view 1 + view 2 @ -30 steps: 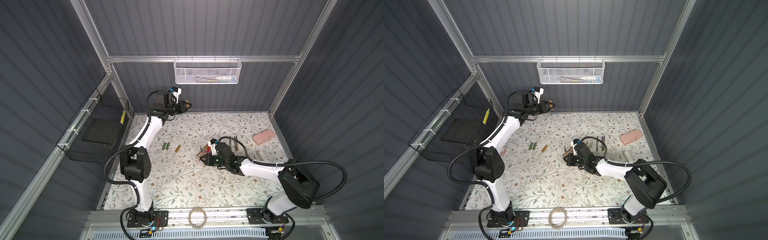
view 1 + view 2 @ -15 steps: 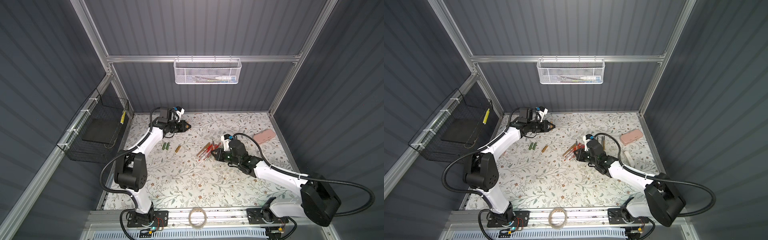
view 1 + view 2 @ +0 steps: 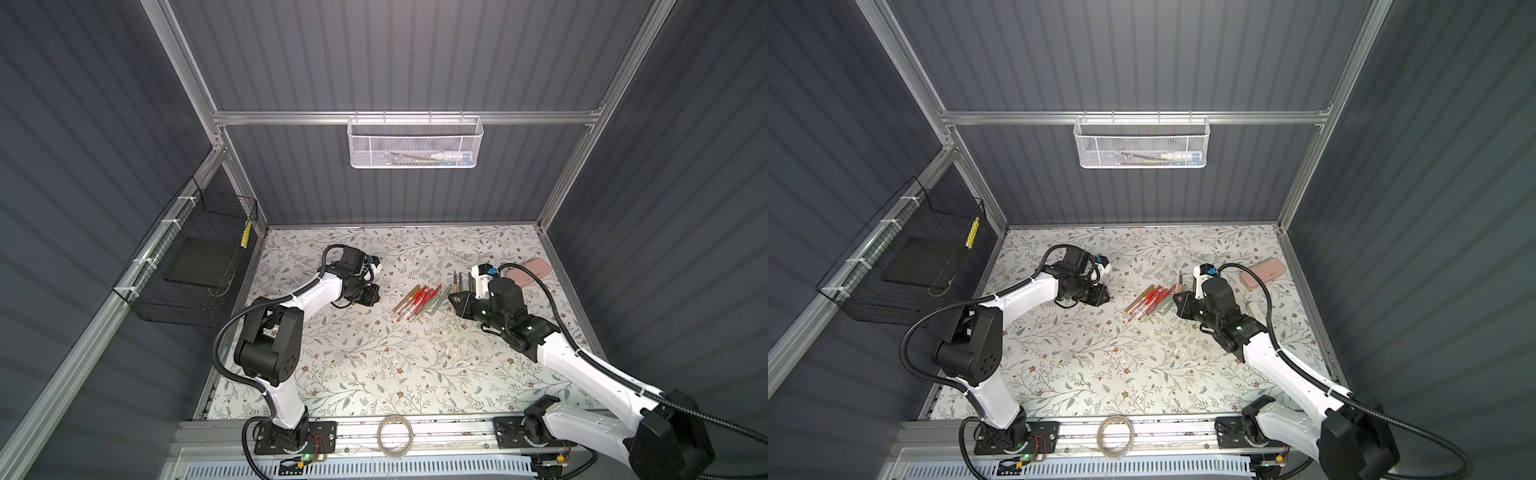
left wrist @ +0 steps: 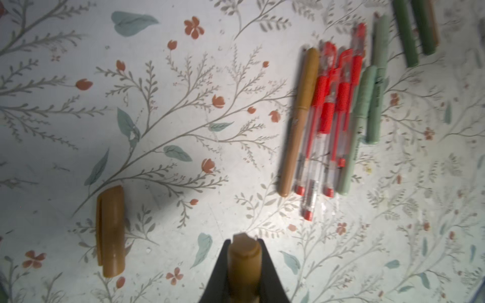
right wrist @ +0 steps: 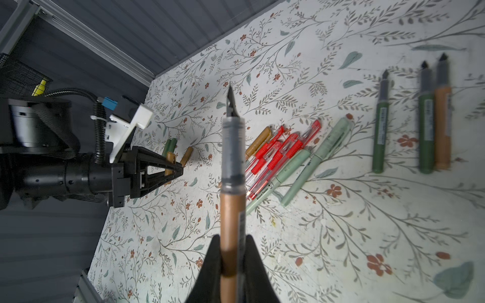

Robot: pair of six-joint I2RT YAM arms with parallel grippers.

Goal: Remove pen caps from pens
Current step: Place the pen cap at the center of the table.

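Note:
My left gripper [image 4: 244,240] is shut on a golden-brown pen cap [image 4: 244,258], low over the table's left half [image 3: 376,296]. A loose golden-brown cap [image 4: 110,230] lies beside it, and two dark green caps [image 5: 170,145] lie just to the left. My right gripper [image 5: 232,237] is shut on an uncapped golden-brown pen [image 5: 232,204] with its nib bare, right of the pile [image 3: 451,298]. Several capped pens [image 3: 419,301], golden-brown, red-trimmed and pale green, lie bunched between the grippers. Three uncapped pens [image 5: 426,126] lie in a row beyond them.
A pink case [image 3: 534,270] lies at the back right of the table. A white mesh basket [image 3: 415,143] hangs on the back rail and a black wire basket [image 3: 199,266] on the left wall. A tape roll [image 3: 395,434] sits on the front rail.
The left gripper has come down from near the back wall to just above the table with the cap. The right gripper has drawn back to the right, uncovering the pile of pens.

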